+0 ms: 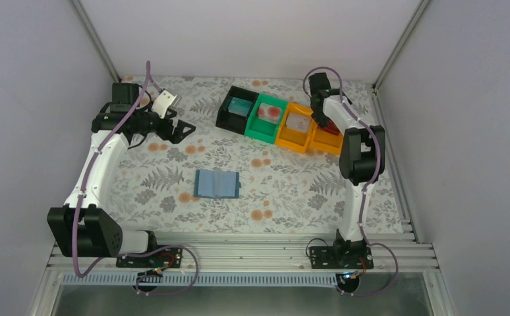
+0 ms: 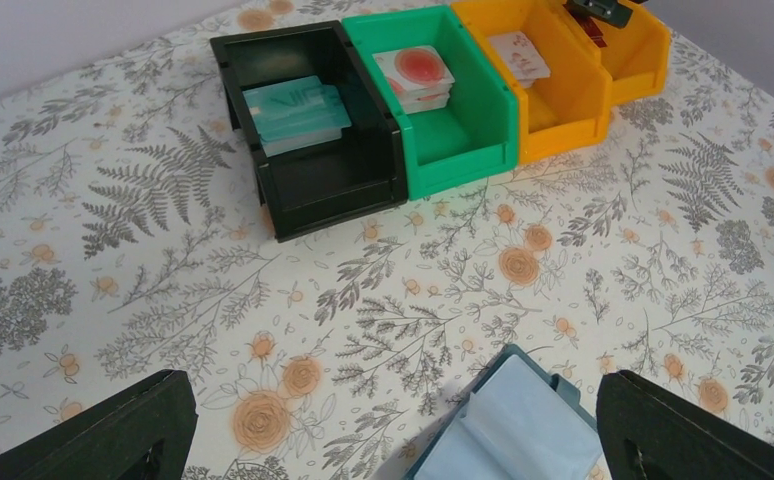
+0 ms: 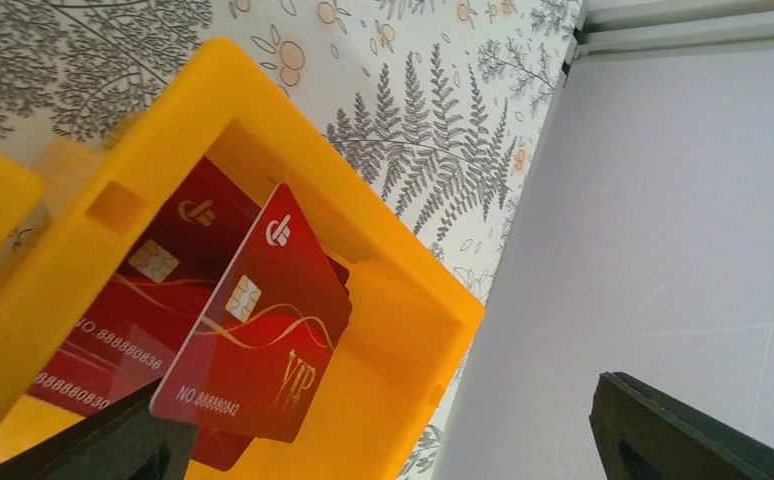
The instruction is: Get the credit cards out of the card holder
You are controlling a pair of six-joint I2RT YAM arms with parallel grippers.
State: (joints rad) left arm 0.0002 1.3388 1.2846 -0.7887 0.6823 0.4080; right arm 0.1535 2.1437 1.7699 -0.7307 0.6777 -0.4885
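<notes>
red card (image 3: 253,340) "VIP", "NO.88888042" (gold print)

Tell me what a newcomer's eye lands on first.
A row of black, green and orange bins holding cards lines the far side of the table. A red card leans in the rightmost orange bin, below the open right end effector. The card holder lies open mid-table.

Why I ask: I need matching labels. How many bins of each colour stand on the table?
Black bin: 1
Green bin: 1
Orange bins: 2
Total: 4 bins
</notes>
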